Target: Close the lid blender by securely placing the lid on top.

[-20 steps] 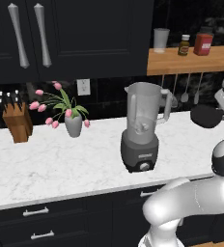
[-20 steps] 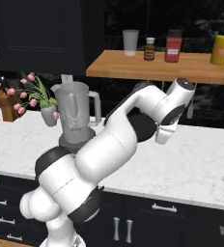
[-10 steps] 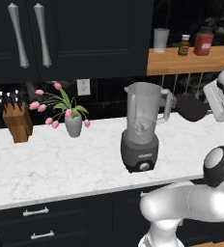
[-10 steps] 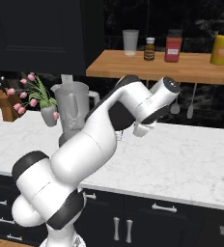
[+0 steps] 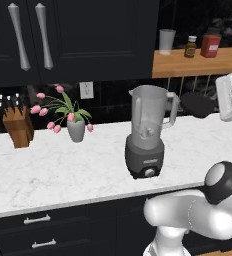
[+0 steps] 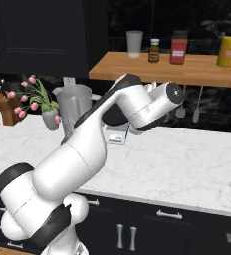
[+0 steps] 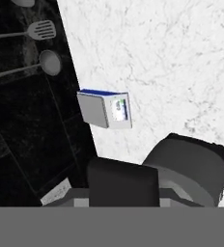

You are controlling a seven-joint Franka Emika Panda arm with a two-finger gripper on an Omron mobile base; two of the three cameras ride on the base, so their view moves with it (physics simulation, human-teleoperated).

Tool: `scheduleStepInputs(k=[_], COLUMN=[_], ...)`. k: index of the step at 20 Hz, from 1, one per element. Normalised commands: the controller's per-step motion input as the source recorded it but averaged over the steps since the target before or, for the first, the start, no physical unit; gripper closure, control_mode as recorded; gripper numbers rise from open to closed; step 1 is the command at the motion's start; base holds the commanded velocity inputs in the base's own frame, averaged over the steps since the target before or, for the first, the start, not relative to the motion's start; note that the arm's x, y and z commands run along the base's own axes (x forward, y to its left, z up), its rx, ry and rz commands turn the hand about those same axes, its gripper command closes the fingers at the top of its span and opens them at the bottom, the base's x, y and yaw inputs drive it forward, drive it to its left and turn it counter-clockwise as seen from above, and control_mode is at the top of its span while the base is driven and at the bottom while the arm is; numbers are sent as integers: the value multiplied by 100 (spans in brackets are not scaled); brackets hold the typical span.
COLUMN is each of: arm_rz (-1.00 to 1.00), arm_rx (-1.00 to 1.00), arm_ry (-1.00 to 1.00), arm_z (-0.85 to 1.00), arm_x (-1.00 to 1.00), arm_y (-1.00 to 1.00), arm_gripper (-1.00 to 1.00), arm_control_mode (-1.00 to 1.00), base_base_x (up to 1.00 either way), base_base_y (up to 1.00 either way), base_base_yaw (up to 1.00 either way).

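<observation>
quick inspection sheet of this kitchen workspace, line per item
surface: white marble counter, no spills seen
job's things: blender upright, jar mouth open; lid in the air to its right, not yet on
clutter: vase of tulips, knife block, small carton
grippers: gripper appears closed on the lid, level with the jar top
cables: nothing seen
surroundings: wooden shelf with cup and jars, hanging utensils, dark cabinets

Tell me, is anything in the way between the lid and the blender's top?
Nothing visible. The lid hangs in open air to the right of the blender; only the jar's own handle faces it.
</observation>
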Motion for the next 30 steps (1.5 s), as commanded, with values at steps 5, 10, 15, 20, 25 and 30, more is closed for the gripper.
scheduleStepInputs(k=[5,10,15,20,25,30], arm_rz=[0,0,0,0,0,0], arm_rx=[13,11,4,0,-4,-7], arm_ry=[-17,-14,-3,1,13,18], arm_z=[80,74,32,0,0,-9], arm_x=[-11,-2,0,20,34,24], arm_y=[12,29,59,77,69,41], arm_gripper=[100,100,100,100,100,100], arm_control_mode=[-100,-100,-100,-100,-100,-100], base_base_x=[0,0,0,0,0,0], base_base_y=[0,0,0,0,0,0], base_base_yaw=[0,0,0,0,0,0])
